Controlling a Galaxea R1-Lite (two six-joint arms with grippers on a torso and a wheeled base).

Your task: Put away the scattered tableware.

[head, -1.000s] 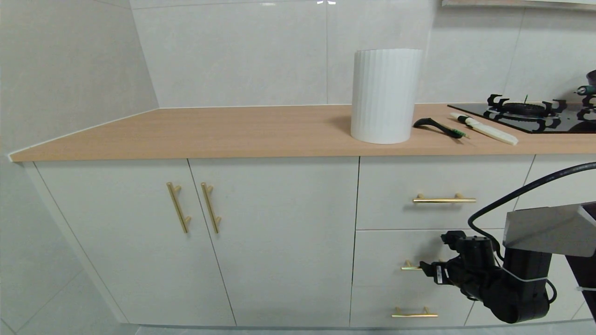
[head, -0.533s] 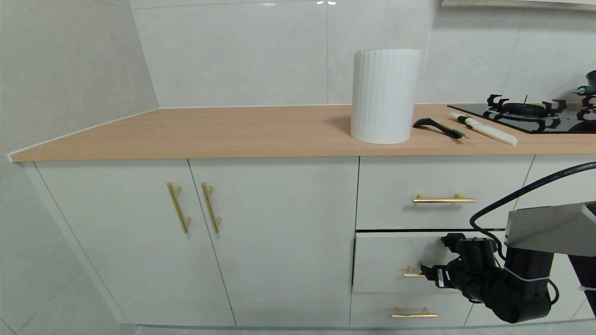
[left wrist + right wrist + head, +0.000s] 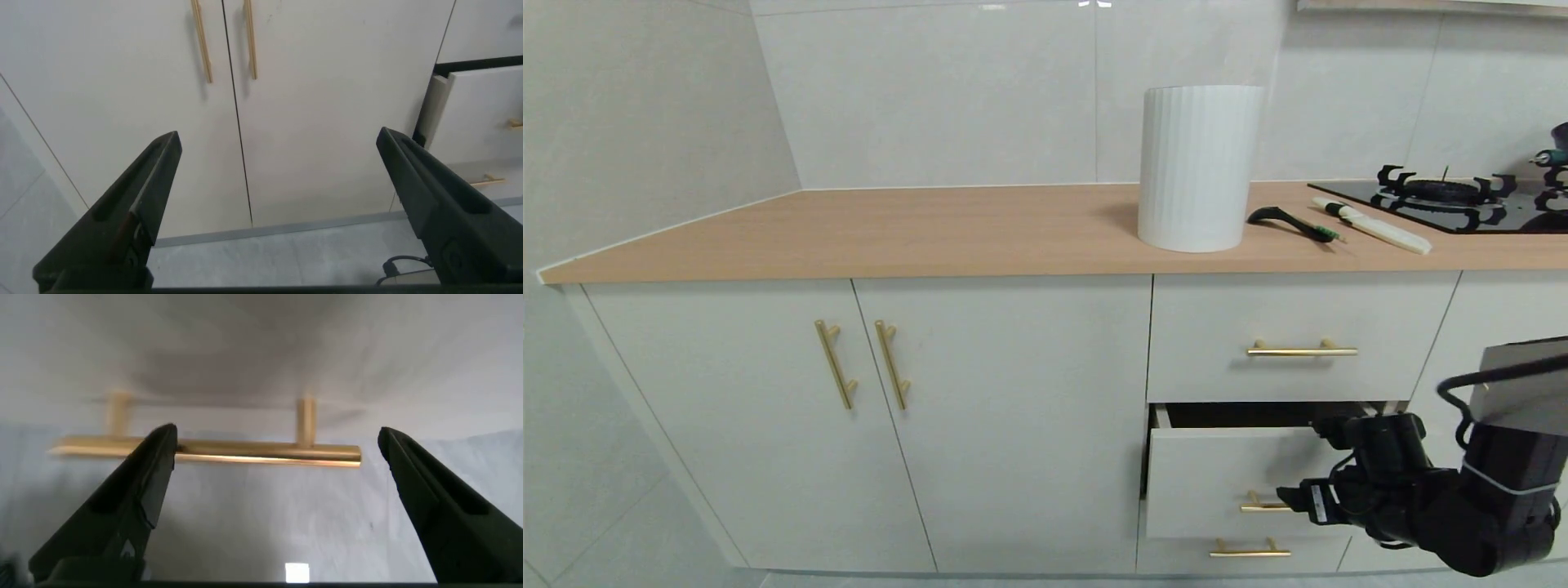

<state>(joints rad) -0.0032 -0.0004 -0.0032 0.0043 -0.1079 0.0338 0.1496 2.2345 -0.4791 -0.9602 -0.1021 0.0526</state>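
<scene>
A black utensil with a green tip (image 3: 1292, 222) and a cream-coloured knife (image 3: 1374, 226) lie on the wooden counter (image 3: 931, 233), to the right of a tall white ribbed container (image 3: 1197, 167). Below them, the middle drawer (image 3: 1217, 478) stands partly pulled out, dark inside. My right gripper (image 3: 1294, 496) is at that drawer's gold handle (image 3: 1262, 506). In the right wrist view the handle (image 3: 212, 449) runs across close in front of the open gripper (image 3: 276, 437). My left gripper (image 3: 278, 139) hangs open low before the cupboard doors (image 3: 237, 122), holding nothing.
A black gas hob (image 3: 1454, 200) sits at the counter's right end. The top drawer (image 3: 1303, 339) and bottom drawer handle (image 3: 1250, 553) flank the opened one. Two gold door handles (image 3: 862, 363) mark the double cupboard to the left. The wall corner closes the left side.
The middle drawer has gone from closed to partly pulled out. My right gripper has drawn back toward me with the handle and sits lower in the head view.
</scene>
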